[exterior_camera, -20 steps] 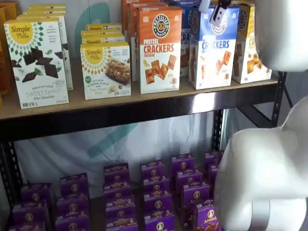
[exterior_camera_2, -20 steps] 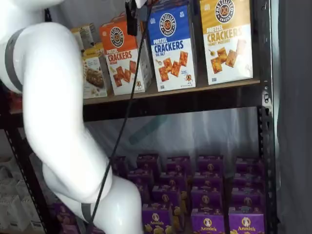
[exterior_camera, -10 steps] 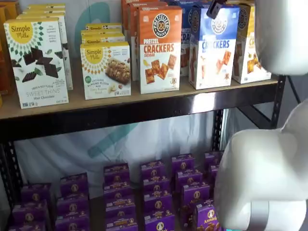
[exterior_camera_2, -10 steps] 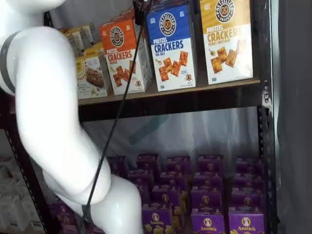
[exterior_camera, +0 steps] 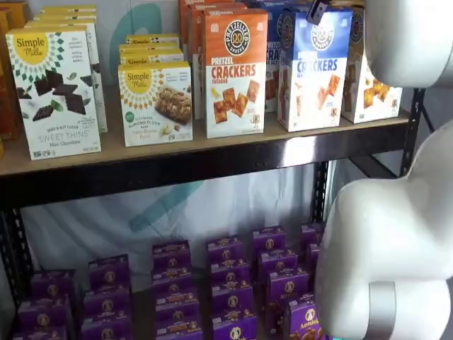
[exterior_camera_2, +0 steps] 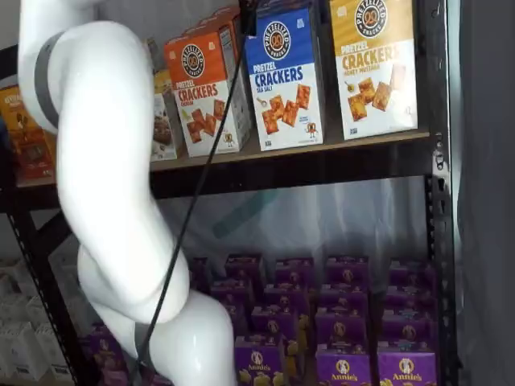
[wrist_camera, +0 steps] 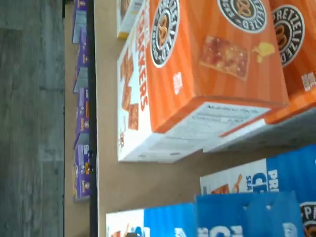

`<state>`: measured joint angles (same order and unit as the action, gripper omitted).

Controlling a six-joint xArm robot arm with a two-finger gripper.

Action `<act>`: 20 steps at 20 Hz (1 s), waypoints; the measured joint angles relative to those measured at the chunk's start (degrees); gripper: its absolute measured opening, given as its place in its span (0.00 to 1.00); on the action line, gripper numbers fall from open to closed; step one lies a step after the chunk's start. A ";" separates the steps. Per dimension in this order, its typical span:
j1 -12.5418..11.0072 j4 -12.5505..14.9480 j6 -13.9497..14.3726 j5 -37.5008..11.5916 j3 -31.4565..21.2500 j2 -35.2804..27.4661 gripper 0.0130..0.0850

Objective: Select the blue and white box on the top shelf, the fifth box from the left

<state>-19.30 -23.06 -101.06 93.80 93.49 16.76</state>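
Box to get: the blue and white box (exterior_camera_2: 283, 76) stands upright on the top shelf (exterior_camera_2: 322, 149); it has an orange box (exterior_camera_2: 205, 92) on one side and a yellow box (exterior_camera_2: 374, 64) on the other; all three stand close in a row

Same box, other camera: in a shelf view it shows again (exterior_camera: 315, 71), with the orange box (exterior_camera: 235, 71) beside it; more boxes stand right behind it

Gripper: only a small dark bit of the gripper (exterior_camera: 316, 10) shows at the very top of a shelf view, in front of the box's blue top; in a shelf view a dark bit (exterior_camera_2: 246, 12) hangs at the top edge too, with a cable beside it

Fingers: too little shows; nobody can tell if they are spread or pressed together; nothing is seen pinched in them

Which way the box lies: the box's top edge is just below and behind the dark bit; the box's long side runs straight up and down

Wrist camera: it looks down on the orange box (wrist_camera: 197, 74) and on blue box tops (wrist_camera: 247, 212) near it; the fingers do not show there

Next move, a guess: the fingers likely need to come down over the blue top, one finger in front and one behind; the gap to the next boxes looks thin, so a bump could tip a box

Lower level: small purple boxes (exterior_camera: 226, 283) sit well below; they are not part of this job
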 joint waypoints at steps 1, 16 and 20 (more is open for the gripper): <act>0.19 0.52 -0.12 -0.21 0.40 -0.64 1.00; 3.99 8.44 0.18 0.61 3.71 -6.03 1.00; 5.18 10.93 0.77 4.08 6.00 -7.74 1.00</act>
<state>-14.13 -12.13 -100.29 97.89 99.49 9.02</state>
